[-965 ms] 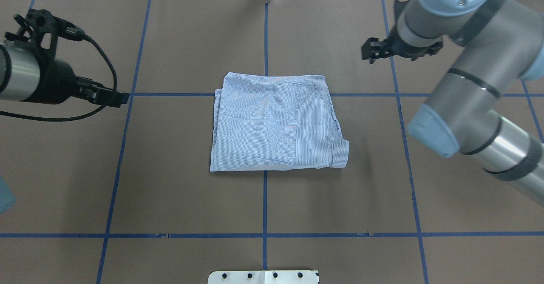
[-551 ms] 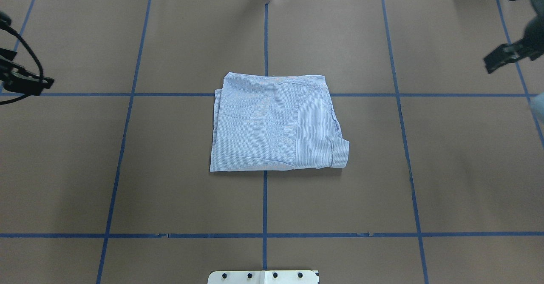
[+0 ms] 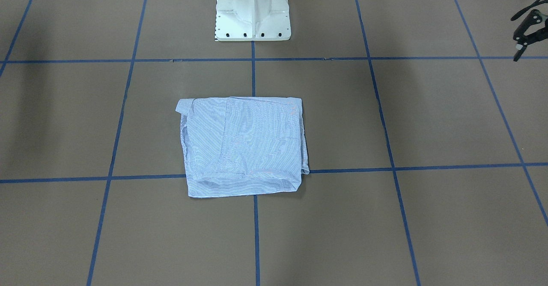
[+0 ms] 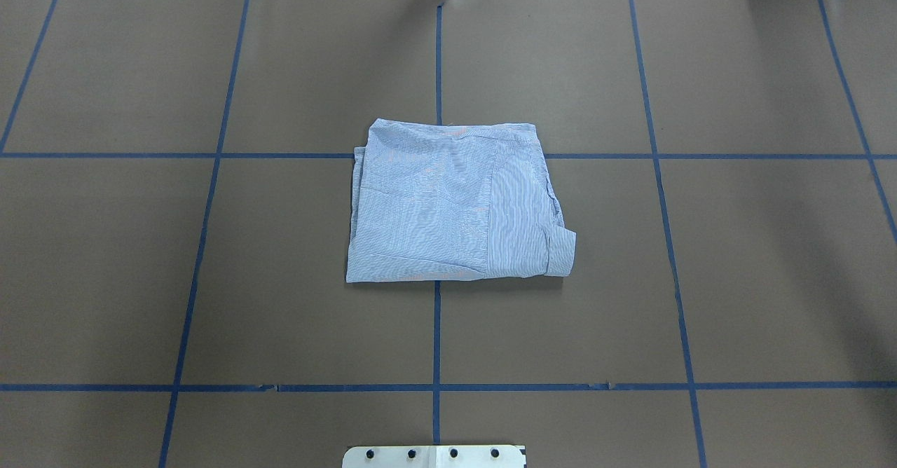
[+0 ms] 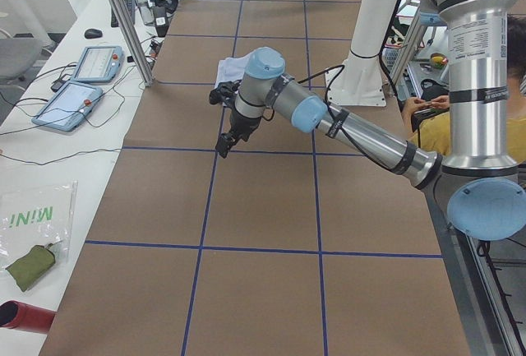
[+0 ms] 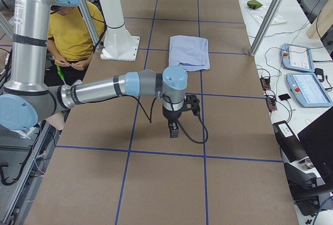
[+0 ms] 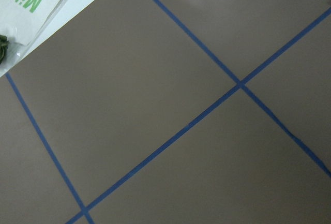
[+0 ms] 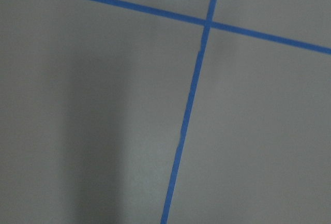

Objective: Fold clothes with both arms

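The clothes are one light blue striped shirt (image 4: 448, 202), folded into a rough square at the table's middle, with a cuff sticking out at its near right corner. It also shows in the front view (image 3: 242, 147) and far off in both side views (image 5: 234, 68) (image 6: 189, 52). Neither arm touches it. My left gripper (image 5: 223, 149) hangs over bare table well to the shirt's left, and only a black edge of it (image 3: 519, 55) shows in the front view. My right gripper (image 6: 174, 131) points down over bare table far to the shirt's right. I cannot tell whether either gripper is open or shut.
Brown table cover with a blue tape grid (image 4: 436, 328). The white pedestal base (image 3: 252, 12) stands at the robot's side. A person in yellow (image 6: 73, 32) sits behind the base. Tablets (image 5: 78, 93) (image 6: 302, 74) and metal posts (image 5: 123, 19) line the far edge.
Both arms have swung outward and left the overhead view, the left one to the left, the right one to the right. The shirt has not moved.
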Action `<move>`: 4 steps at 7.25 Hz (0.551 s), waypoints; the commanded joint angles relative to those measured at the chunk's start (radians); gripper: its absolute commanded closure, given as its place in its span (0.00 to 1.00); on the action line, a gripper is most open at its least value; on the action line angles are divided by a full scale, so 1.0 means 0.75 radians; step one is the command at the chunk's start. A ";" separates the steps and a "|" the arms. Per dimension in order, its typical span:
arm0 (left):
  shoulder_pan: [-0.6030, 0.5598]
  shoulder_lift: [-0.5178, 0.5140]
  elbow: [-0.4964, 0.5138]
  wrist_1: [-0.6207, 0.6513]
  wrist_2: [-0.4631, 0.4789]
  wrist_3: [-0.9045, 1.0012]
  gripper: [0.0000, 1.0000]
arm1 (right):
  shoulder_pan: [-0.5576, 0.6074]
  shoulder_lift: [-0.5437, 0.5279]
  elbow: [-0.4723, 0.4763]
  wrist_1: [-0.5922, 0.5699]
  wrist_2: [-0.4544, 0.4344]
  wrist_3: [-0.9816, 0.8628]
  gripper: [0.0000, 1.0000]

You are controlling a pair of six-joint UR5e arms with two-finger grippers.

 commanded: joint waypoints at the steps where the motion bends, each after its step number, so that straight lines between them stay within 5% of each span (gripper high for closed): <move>1: -0.145 0.034 0.164 -0.010 -0.023 0.015 0.00 | 0.036 -0.143 -0.044 0.198 0.034 0.014 0.00; 4: -0.179 0.075 0.217 0.065 -0.201 0.011 0.00 | 0.036 -0.243 -0.063 0.436 0.022 0.184 0.00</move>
